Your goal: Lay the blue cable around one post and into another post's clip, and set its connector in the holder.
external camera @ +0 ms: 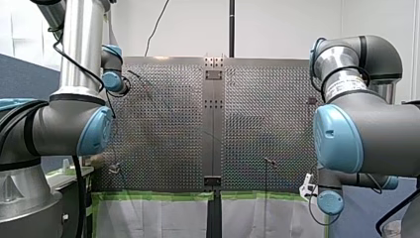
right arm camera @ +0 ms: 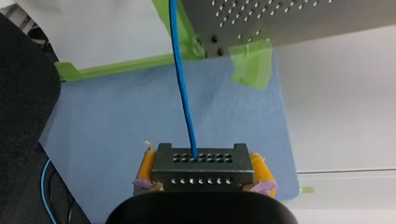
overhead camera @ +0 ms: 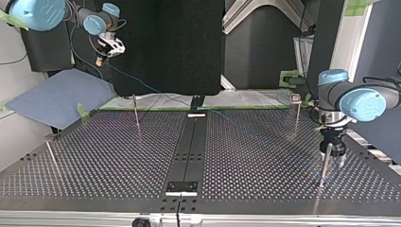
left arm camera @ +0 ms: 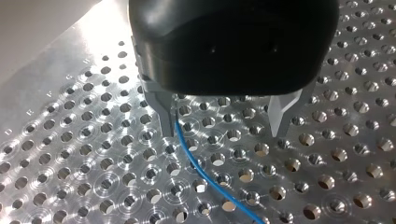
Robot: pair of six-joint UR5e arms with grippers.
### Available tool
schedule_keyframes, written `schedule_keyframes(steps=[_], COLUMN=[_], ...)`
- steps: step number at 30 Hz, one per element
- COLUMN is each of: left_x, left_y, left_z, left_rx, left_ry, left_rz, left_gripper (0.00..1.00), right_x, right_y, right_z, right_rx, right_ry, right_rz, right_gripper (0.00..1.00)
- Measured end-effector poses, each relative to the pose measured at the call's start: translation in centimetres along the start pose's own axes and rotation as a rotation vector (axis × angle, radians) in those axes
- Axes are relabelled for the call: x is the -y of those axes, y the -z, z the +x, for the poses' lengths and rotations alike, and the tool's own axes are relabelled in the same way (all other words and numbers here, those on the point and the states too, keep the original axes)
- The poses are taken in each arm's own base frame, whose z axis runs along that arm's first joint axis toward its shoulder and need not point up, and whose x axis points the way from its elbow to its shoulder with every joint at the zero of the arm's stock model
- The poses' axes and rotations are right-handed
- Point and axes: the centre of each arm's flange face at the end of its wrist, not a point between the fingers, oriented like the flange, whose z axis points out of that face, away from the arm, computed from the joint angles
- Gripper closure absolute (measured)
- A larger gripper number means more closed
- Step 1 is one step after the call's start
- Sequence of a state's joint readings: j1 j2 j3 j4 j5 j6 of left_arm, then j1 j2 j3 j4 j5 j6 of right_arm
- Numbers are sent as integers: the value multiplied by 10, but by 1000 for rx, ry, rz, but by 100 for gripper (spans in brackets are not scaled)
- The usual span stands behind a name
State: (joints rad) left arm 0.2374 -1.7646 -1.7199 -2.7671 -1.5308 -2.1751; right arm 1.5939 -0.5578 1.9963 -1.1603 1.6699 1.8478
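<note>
Nearest the arms, off the edge of the bench (right arm camera: 303, 14) and above a blue sheet (right arm camera: 116, 121), the black connector (right arm camera: 201, 161) is clamped between the yellow pads (right arm camera: 147, 165) of my right tool (right arm camera: 204, 175). From it the blue cable (right arm camera: 183, 93) is led in a straight line towards the bench. Farther out, in the left wrist view, the cable is seen lying over the bench and passing between the metal fingers (left arm camera: 164, 114) of my left tool (left arm camera: 223, 133), close against one of them. Those fingers are spread and nothing is gripped. In the top view this tool is pointed straight down just beside a thin post (overhead camera: 323, 165), with the wrist links held level above it. The routing step is judged to be barely begun (no post is seen wrapped, no clip filled). The next move is thought to call for the left fingers to be closed on the cable and carried around that post, with slack fed from the right
</note>
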Motion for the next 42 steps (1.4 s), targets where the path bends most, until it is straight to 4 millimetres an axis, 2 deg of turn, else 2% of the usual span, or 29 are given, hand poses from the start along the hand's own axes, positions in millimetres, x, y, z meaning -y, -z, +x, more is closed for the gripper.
schedule_keyframes(steps=[5, 14, 17, 25, 35, 42], left_x=[0, 0, 1, 3, 4, 3], left_y=[0, 0, 0, 1, 1, 1], left_z=[0, 0, 0, 2, 3, 3], left_rx=[1, 1, 1, -2, -3, 0], left_ry=[-1, -2, -2, -3, -3, -5], left_rz=[0, 0, 1, 5, 6, -4], left_gripper=[0, 0, 0, 0, 0, 0], right_x=[-18, -58, -60, -40, 13, 25], right_y=[-11, -14, -15, -20, -15, -15], right_z=[-13, -39, -39, -20, 14, 45], right_rx=[4, 39, 46, 66, 51, 45], right_ry=[-11, 25, 47, 127, 112, 45], right_rz=[-7, -11, 6, 99, 186, 173], right_gripper=[100, 100, 100, 100, 100, 100])
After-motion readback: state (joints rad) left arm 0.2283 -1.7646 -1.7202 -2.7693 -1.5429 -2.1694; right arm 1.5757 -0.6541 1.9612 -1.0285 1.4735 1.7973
